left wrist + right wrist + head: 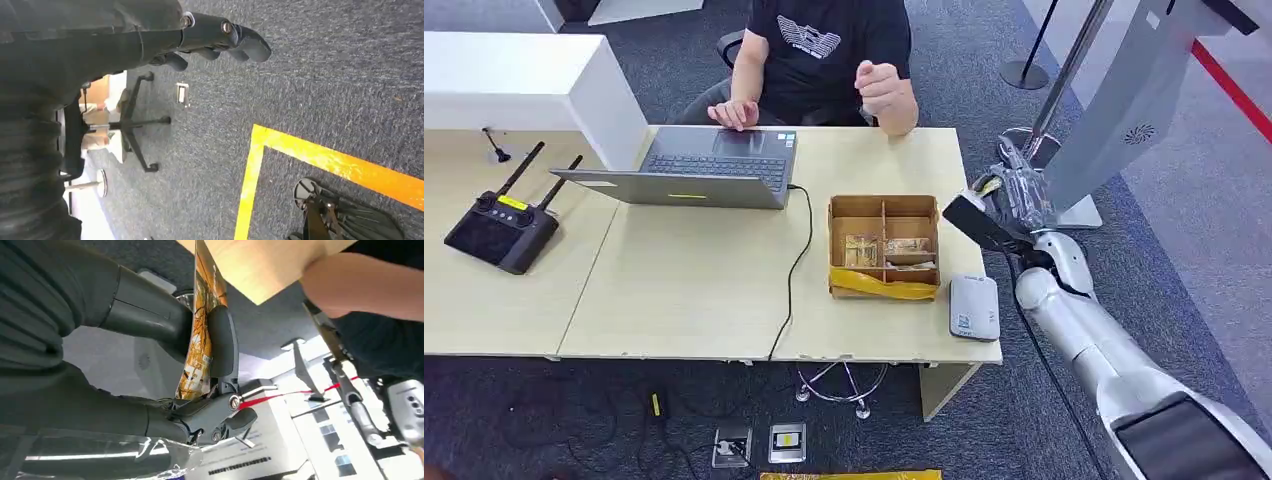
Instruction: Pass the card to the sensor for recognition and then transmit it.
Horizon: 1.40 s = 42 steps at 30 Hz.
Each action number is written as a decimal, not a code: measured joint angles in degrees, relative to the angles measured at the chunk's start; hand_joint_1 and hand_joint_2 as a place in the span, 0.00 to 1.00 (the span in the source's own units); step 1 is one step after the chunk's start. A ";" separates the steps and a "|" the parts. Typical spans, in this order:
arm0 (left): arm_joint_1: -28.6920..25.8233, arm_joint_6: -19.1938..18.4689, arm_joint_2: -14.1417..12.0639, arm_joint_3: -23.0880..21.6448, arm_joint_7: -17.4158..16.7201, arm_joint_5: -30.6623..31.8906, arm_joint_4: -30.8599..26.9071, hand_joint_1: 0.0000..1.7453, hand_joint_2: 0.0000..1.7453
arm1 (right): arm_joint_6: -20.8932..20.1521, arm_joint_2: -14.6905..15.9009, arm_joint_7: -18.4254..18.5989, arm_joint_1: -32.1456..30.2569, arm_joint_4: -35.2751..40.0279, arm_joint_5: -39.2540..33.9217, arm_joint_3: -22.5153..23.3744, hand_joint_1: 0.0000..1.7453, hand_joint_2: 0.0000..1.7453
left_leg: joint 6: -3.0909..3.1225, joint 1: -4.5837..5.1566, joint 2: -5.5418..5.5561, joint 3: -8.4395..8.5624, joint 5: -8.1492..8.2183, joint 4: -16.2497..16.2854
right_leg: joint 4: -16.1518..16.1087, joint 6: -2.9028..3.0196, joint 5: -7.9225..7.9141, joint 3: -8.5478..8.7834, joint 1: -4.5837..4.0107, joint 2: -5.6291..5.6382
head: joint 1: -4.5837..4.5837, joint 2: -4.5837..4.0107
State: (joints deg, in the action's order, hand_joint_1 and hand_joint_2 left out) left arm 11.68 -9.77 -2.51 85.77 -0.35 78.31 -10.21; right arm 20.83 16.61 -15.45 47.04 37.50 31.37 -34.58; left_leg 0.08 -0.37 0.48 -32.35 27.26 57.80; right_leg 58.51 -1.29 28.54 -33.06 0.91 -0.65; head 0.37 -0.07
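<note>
Card [200, 340]: pinched edge-on in the right hand [200, 390], thumb on one face, fingers on the other; its far end is cut off at the frame top.
Card in head view: hard to make out past the table's [704, 290] right edge, beside the box [884, 245].
Sensor [974, 307]: lower right table corner.
Person [834, 50]: seated behind the laptop [694, 165].
Left hand [220, 37]: hangs over carpet, fingers loosely curled, holding nothing.
</note>
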 joint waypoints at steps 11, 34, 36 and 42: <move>0.06 0.02 0.55 1.49 1.29 -4.72 0.00 0.00 0.00 | -2.38 6.50 6.47 -10.80 13.84 0.19 2.29 1.00 1.00 | -0.03 -0.02 -0.04 0.00 0.03 0.00 | 0.00 0.00 0.00 -0.02 -0.01 0.07 | -0.02 0.00; -0.06 -1.86 -8.66 1.75 2.10 -13.07 0.02 0.00 0.00 | -3.54 12.79 11.85 -23.08 32.22 -2.47 0.98 1.00 1.00 | -0.05 -0.09 -0.13 -0.01 0.04 -0.02 | 0.00 0.03 0.02 -0.03 -0.09 0.12 | 0.02 0.00; -0.06 -1.86 -9.07 1.75 2.31 -13.46 0.02 0.00 0.00 | -3.54 13.56 12.37 -23.66 32.94 -2.95 0.83 1.00 1.00 | -0.06 -0.09 -0.13 0.00 0.05 -0.02 | 0.00 0.03 0.02 -0.04 -0.09 0.13 | 0.00 0.00; -0.05 -1.86 -9.57 1.75 3.28 -13.40 0.04 0.00 0.00 | -3.65 16.00 13.51 -25.72 33.55 -4.61 0.61 1.00 1.00 | -0.06 -0.09 -0.13 0.00 0.05 -0.02 | 0.00 0.03 0.02 -0.02 -0.09 0.12 | 0.00 0.00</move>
State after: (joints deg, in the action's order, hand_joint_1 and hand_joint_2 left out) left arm 11.63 -11.63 -12.09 87.52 2.93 64.91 -10.16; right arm 17.18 32.61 -1.95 21.32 71.06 26.75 -33.96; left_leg 0.02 -0.46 0.34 -32.35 27.31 57.78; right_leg 58.51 -1.26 28.56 -33.08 0.82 -0.53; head 0.37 -0.07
